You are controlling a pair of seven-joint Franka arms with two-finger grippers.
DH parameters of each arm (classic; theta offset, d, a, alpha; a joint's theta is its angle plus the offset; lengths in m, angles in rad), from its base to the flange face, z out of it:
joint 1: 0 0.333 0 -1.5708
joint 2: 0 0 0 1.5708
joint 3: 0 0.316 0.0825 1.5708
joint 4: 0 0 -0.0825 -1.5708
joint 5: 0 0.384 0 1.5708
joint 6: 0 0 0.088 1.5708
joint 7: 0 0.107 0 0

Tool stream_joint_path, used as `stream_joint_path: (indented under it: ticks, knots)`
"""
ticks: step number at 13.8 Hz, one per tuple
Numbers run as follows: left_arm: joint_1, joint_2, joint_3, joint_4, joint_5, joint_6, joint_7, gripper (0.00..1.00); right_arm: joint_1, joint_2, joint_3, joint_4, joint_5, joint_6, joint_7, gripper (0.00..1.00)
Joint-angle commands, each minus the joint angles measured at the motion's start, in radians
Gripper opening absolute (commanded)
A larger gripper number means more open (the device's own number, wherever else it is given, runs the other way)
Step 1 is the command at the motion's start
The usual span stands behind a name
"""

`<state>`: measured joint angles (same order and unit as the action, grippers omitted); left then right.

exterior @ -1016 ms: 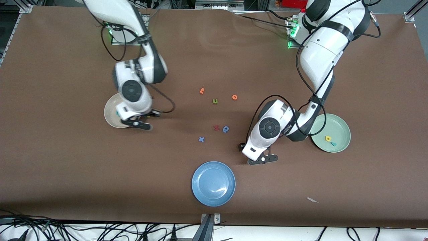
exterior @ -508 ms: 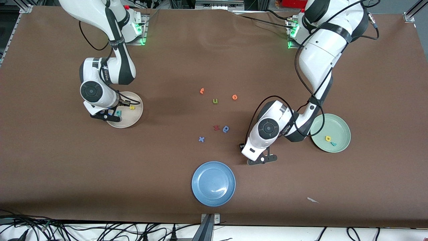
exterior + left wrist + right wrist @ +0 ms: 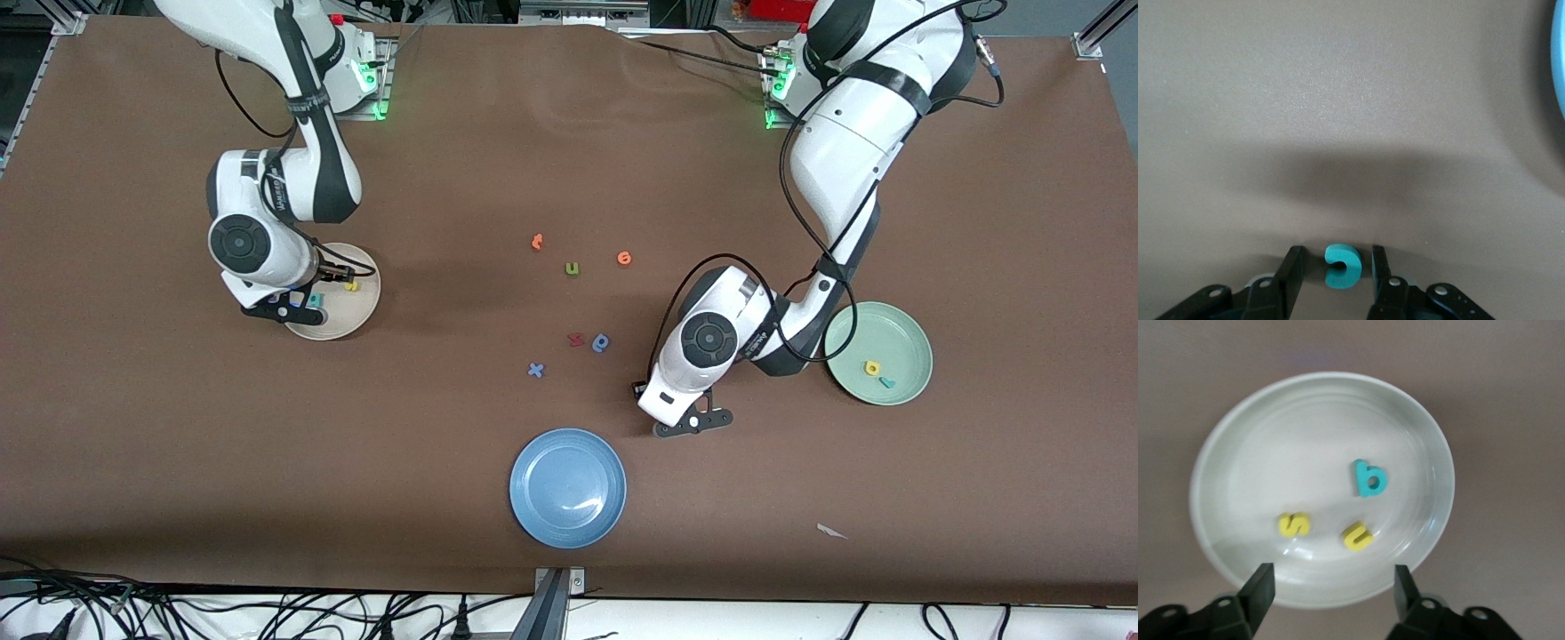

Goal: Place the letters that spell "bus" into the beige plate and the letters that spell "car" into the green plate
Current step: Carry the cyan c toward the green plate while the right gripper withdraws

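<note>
Right gripper (image 3: 1331,587) has just spread its jaws and dropped the b (image 3: 1369,479) into the beige plate (image 3: 1225,440) beside u and s: "bus" done. Left gripper (image 3: 1333,270) is closing around the c (image 3: 1341,265) on the table, not yet pinched; green plate (image 3: 907,338) holds a and r.

The middle of the counter (image 3: 498,133) is crowded by a loose scatter of small letters: an orange letter (image 3: 537,241), an olive letter (image 3: 572,268), a second orange letter (image 3: 624,258), a red letter (image 3: 575,339), a blue round letter (image 3: 601,342) and a blue x (image 3: 535,370), with narrow gaps between them. The blue plate (image 3: 568,488) blocks the middle of the edge nearest the front camera. The right tool (image 3: 284,309), fingers spread, hangs over the beige plate (image 3: 363,307); the left tool (image 3: 692,423) is low, straddling a teal c (image 3: 1341,266). Both corners along that near edge lie bare, save a paper scrap (image 3: 831,531).
</note>
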<state>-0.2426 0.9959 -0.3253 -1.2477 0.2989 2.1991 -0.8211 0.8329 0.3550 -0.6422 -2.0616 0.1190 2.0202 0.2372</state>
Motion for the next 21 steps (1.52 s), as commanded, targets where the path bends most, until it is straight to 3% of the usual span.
stream_joint_path:
  ticks: [1, 4, 7, 9, 11, 14, 17, 21]
  knots:
    - [-0.020, 0.018, 0.017, 0.033, -0.021, -0.001, -0.004, 0.32, -0.009, -0.001, -0.002, 0.258, 0.005, -0.254, -0.015, 1.00]
    - [-0.020, 0.018, 0.017, 0.031, -0.023, -0.001, -0.004, 0.17, -0.009, 0.030, -0.001, 0.429, 0.004, -0.274, -0.009, 1.00]
    - [0.005, -0.009, 0.017, 0.031, -0.014, -0.041, 0.011, 0.13, -0.009, 0.018, -0.023, 0.504, 0.004, -0.296, -0.013, 1.00]
    - [0.048, -0.054, 0.011, 0.031, -0.020, -0.157, 0.124, 0.12, -0.014, 0.019, -0.059, 0.618, -0.005, -0.395, -0.016, 1.00]
    - [0.103, -0.091, 0.011, 0.030, -0.014, -0.244, 0.216, 0.12, -0.055, 0.000, -0.041, 0.667, 0.004, -0.406, -0.021, 1.00]
    - [0.176, -0.135, 0.015, 0.010, -0.003, -0.353, 0.371, 0.11, -0.187, -0.063, 0.114, 0.669, -0.002, -0.411, -0.021, 1.00]
    - [0.239, -0.184, 0.015, -0.001, -0.001, -0.423, 0.486, 0.09, -0.363, -0.122, 0.281, 0.653, -0.002, -0.512, -0.035, 1.00]
    - [0.319, -0.313, 0.012, -0.142, -0.001, -0.432, 0.588, 0.08, -0.596, -0.240, 0.459, 0.533, -0.025, -0.514, -0.150, 1.00]
